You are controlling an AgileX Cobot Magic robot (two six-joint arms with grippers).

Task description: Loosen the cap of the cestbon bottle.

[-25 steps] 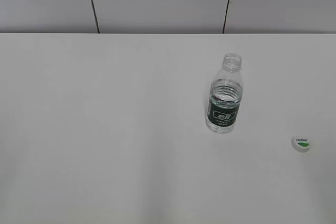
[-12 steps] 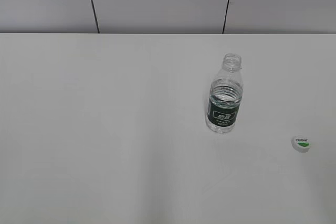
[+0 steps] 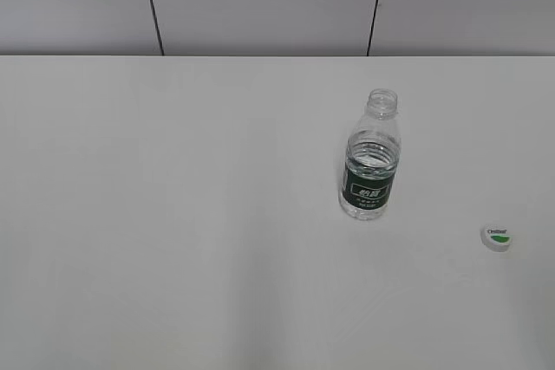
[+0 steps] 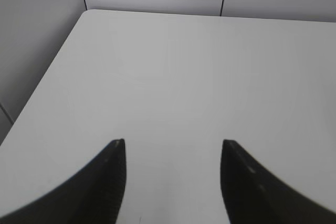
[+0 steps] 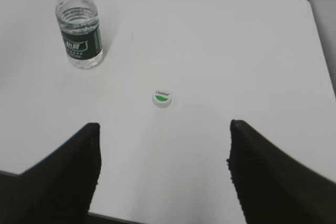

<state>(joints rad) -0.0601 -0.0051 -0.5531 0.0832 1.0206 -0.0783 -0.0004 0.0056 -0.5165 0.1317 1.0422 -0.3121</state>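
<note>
Cestbon bottle (image 3: 372,165) upright, uncapped; cap (image 3: 498,236) apart on table (image 3: 173,214); both tools spread.

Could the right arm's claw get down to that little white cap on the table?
Probably yes. The cap lies alone on the table, ahead of the open right gripper, the bottle well off to one side.

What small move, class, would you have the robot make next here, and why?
Probably none beyond keeping both arms back: the job looks done. The cap lies flat on the table, apart from the cestbon bottle, which stands upright with its neck bare. The left gripper and right gripper are open and empty, so nothing needs releasing.
</note>
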